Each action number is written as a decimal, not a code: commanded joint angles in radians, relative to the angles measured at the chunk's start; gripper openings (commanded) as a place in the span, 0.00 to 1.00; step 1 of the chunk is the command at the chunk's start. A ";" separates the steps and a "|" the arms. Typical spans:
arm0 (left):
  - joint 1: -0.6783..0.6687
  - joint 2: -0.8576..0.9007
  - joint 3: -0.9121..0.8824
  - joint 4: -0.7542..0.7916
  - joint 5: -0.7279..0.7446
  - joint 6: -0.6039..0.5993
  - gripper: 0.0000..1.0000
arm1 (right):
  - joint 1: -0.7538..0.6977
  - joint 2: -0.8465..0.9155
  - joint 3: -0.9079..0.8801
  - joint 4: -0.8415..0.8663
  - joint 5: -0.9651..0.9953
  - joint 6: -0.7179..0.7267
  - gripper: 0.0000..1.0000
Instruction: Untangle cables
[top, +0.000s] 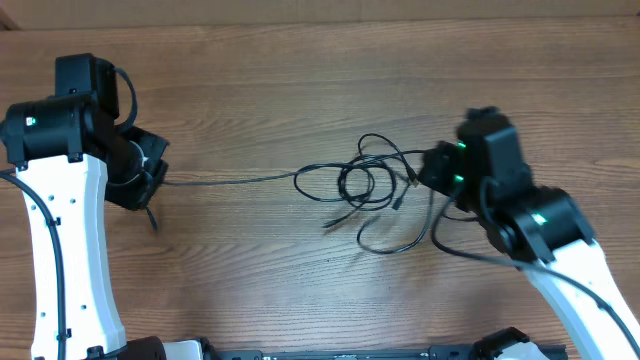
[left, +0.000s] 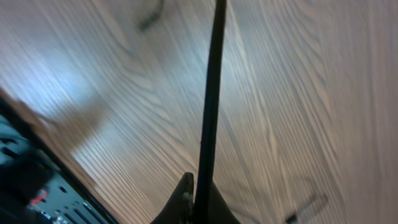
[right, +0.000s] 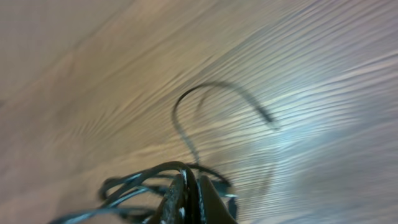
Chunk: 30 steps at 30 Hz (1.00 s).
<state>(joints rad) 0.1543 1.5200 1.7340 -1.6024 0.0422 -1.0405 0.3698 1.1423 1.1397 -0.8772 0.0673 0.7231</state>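
Observation:
The thin black cables (top: 365, 185) hang in a loose tangle of loops above the table's middle. One strand (top: 230, 180) runs taut to the left into my left gripper (top: 150, 180), which is shut on it; in the left wrist view this cable (left: 211, 93) stretches straight away from the fingertips (left: 198, 199). My right gripper (top: 428, 172) is at the tangle's right side, shut on a cable; in the right wrist view the strands (right: 134, 183) bunch at its fingertips (right: 189, 193), with one curved cable end (right: 217, 93) hanging beyond.
A loose plug end (top: 330, 222) hangs in front of the tangle. A cable loop (top: 395, 240) trails toward the near edge beside my right arm. Wood table (top: 300, 80) stretches behind.

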 joint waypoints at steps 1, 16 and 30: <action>0.030 -0.004 -0.003 -0.013 -0.172 0.008 0.04 | -0.045 -0.080 0.025 -0.053 0.249 0.007 0.04; 0.097 -0.003 -0.003 -0.021 -0.223 0.009 0.04 | -0.272 -0.064 0.025 -0.210 0.367 0.118 0.17; 0.093 -0.003 -0.003 0.073 0.196 0.341 0.04 | -0.265 0.142 0.025 -0.117 -0.431 -0.279 0.95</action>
<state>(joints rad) 0.2459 1.5200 1.7340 -1.5478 0.0265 -0.8692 0.0990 1.2312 1.1408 -1.0286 0.0273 0.7185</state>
